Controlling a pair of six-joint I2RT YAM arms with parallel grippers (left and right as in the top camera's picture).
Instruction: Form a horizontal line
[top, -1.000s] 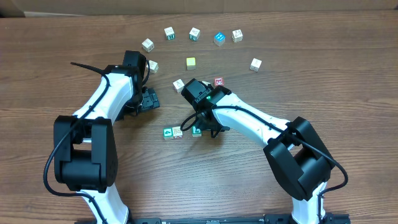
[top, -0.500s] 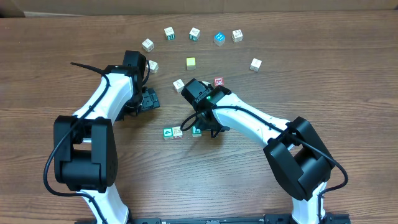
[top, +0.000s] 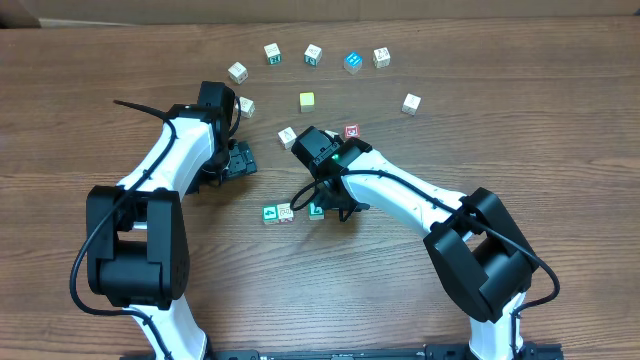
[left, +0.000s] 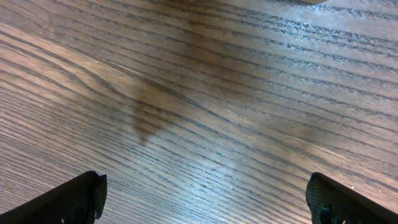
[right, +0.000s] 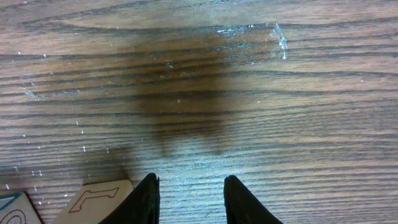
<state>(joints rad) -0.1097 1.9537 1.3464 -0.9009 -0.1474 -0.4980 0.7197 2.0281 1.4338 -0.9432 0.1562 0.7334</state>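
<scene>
Row position, nearest the robot's side: three small cubes lie in one left-to-right line on the wooden table (top: 560, 170), between the two arm bases. From the left they are the green cube with white mark (top: 269, 213), the white cube (top: 286, 212) just beside it, then a gap, then the green L cube (top: 316, 209).

The right gripper (right: 188, 186) stands at the right end of this line, close against the green L cube and pointing down at the table. Its jaws are narrow but parted, with bare wood between the tips and nothing held. In the right wrist view a letter-faced cube (right: 99, 196) sits just beside one finger. It is probably one of the row cubes, but which one cannot be told.

The left gripper (left: 205, 196) is farther back and to the left, well apart from the row. Its jaws are spread wide over bare wood and hold nothing.

The red-faced cube (top: 351, 131) lies beyond the right wrist, well apart from the row and not in line with it. A pale cube (top: 287, 136) lies to its left.

Farther still are the yellow cube (top: 307, 101) and the blue cube (top: 352, 62). Several pale letter cubes (top: 271, 52) are strung along the far side of the table.
</scene>
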